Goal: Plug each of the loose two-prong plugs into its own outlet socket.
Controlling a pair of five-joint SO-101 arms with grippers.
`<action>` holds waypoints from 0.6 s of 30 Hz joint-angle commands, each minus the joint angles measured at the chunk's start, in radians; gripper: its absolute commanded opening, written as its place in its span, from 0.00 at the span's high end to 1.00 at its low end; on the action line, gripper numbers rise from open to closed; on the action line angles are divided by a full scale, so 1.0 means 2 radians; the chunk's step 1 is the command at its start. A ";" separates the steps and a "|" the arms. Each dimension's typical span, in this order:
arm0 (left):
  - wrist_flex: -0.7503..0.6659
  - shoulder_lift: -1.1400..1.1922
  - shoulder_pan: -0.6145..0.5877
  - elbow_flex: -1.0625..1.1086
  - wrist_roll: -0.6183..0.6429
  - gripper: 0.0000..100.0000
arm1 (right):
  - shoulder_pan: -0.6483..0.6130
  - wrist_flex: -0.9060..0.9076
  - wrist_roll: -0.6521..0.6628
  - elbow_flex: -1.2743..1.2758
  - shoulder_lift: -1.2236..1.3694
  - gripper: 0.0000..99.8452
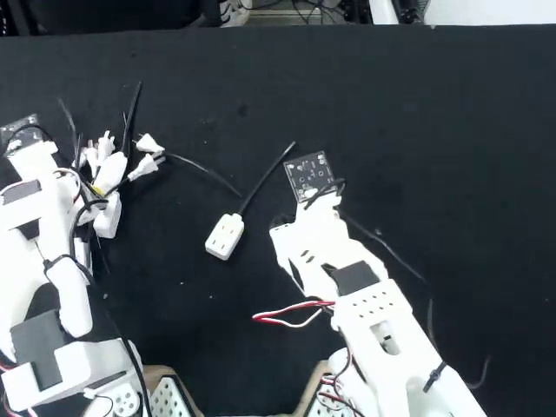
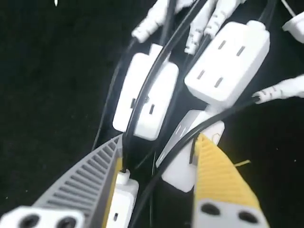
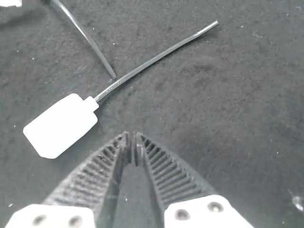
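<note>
While the left gripper [image 2: 159, 140] sits in the cable tangle at upper left of the high view, its grey and yellow fingers are spread wide. They straddle a black cord [image 2: 213, 122] and a white socket block [image 2: 183, 166], clamped on nothing. Right gripper [image 3: 132, 140]: fingers pressed together, holding nothing, over the black cloth [image 3: 228, 95] near the lone outlet socket [image 1: 225, 235] at frame centre. Loose plugs [image 1: 144, 167] lie just right of the tangle.
</note>
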 commanded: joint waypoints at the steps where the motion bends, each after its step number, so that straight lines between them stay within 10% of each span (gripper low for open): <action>1: 0.042 -0.006 -0.007 -0.049 0.004 0.76 | -0.007 -0.013 0.006 -0.005 0.003 0.98; 9: 0.203 -0.006 0.017 -0.145 0.005 0.76 | -0.046 -0.014 0.006 -0.007 0.003 0.98; 18: 0.222 -0.020 0.121 -0.112 0.002 0.76 | -0.069 -0.023 0.005 -0.014 0.003 0.98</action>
